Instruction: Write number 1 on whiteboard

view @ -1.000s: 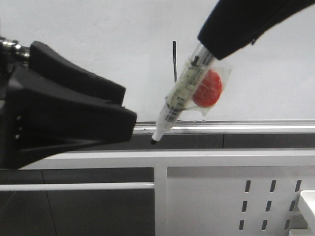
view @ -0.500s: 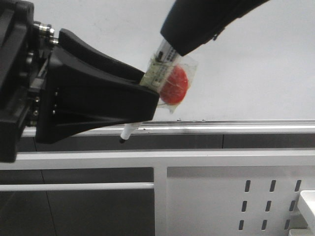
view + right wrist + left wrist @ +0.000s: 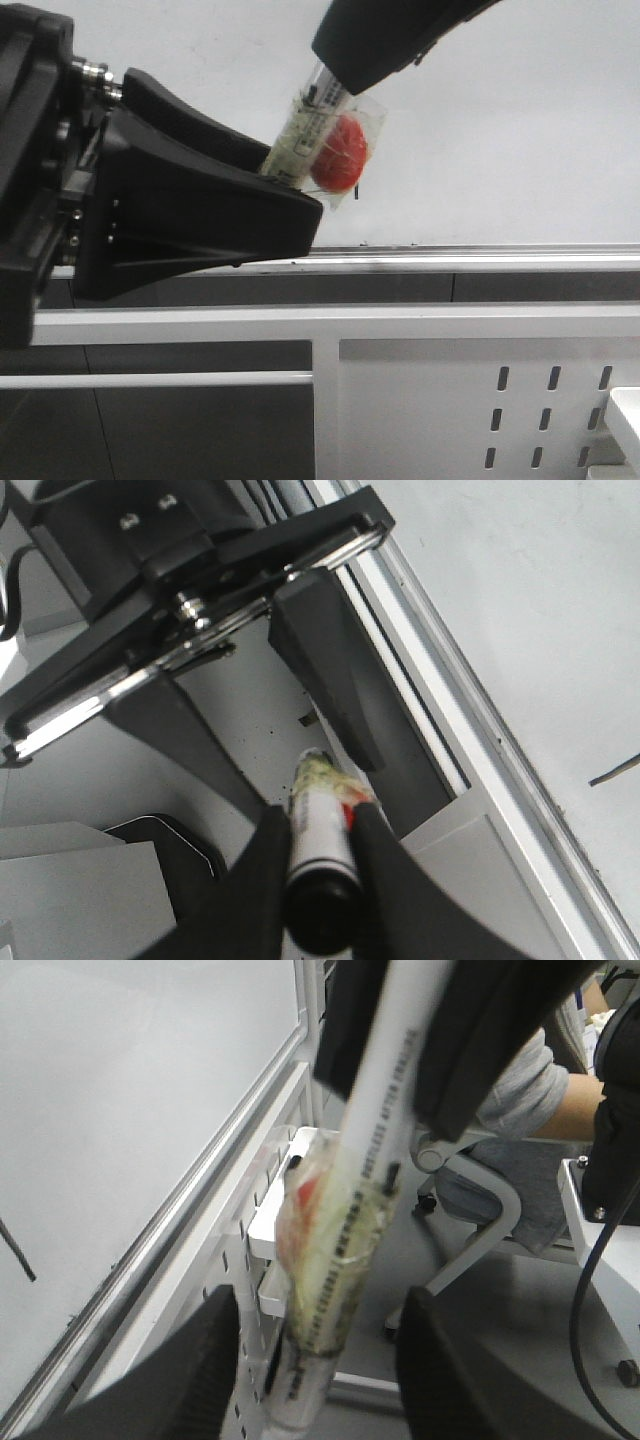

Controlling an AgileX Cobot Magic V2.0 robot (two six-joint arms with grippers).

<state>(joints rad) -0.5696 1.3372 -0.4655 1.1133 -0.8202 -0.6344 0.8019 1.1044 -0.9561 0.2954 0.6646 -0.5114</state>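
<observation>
Black number 1 (image 3: 17, 1250) apparently beside left gripper (image 3: 315, 1360)

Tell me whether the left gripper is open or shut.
Open: in the left wrist view the left gripper's fingers stand apart either side of the marker, gaps showing on both sides.

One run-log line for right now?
stroke: number 1 on whiteboard | right gripper: shut on marker | left gripper: open around marker

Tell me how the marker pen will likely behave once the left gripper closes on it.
The marker pen looks like a stiff, light cylinder, so it should hold straight. Its loose plastic wrapping may slip under the left gripper. Released on a surface, it would probably roll.
</observation>
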